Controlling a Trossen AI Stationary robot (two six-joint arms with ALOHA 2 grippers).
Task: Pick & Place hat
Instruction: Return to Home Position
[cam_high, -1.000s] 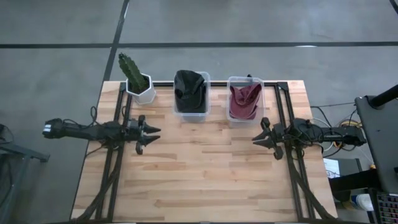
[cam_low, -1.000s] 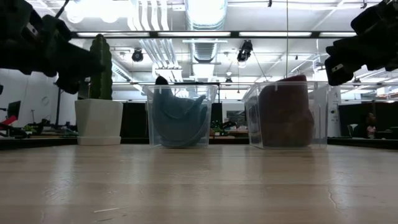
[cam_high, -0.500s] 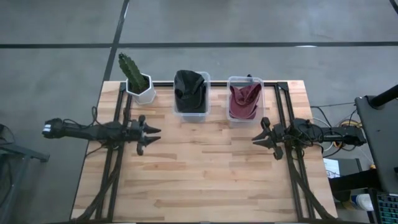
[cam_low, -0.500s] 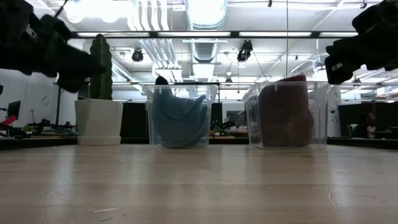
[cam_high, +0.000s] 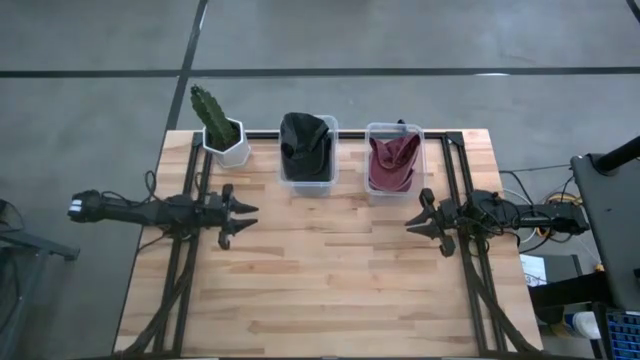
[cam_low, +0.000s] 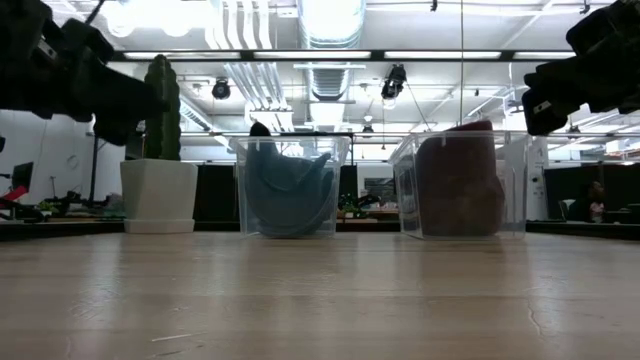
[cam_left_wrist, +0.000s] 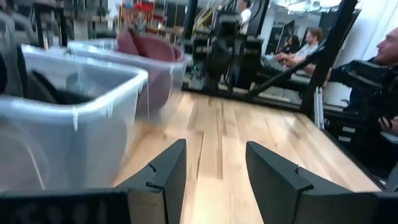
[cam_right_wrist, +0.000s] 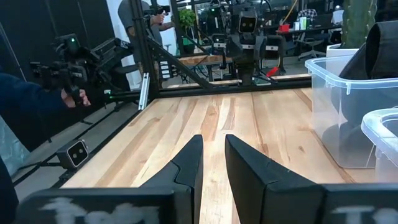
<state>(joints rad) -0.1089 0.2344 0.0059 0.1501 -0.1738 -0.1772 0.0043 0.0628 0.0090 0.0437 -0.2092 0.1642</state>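
Two hats sit stuffed in clear plastic bins at the table's far edge. The dark hat (cam_high: 305, 140) is in the middle bin (cam_high: 307, 178). The maroon hat (cam_high: 394, 160) is in the bin (cam_high: 395, 190) to its right. My left gripper (cam_high: 250, 215) hovers open above the table, near and left of the dark hat's bin, pointing right. My right gripper (cam_high: 412, 222) hovers just near of the maroon hat's bin, pointing left, fingers a narrow gap apart (cam_right_wrist: 213, 155). In the low view both grippers (cam_low: 120, 100) (cam_low: 545, 100) hang above bin height.
A cactus in a white pot (cam_high: 222, 132) stands at the far left corner, beside the dark hat's bin. Bare wooden tabletop (cam_high: 330, 270) stretches between the arms and toward the near edge. People sit and stand in the room beyond the table (cam_left_wrist: 305, 43).
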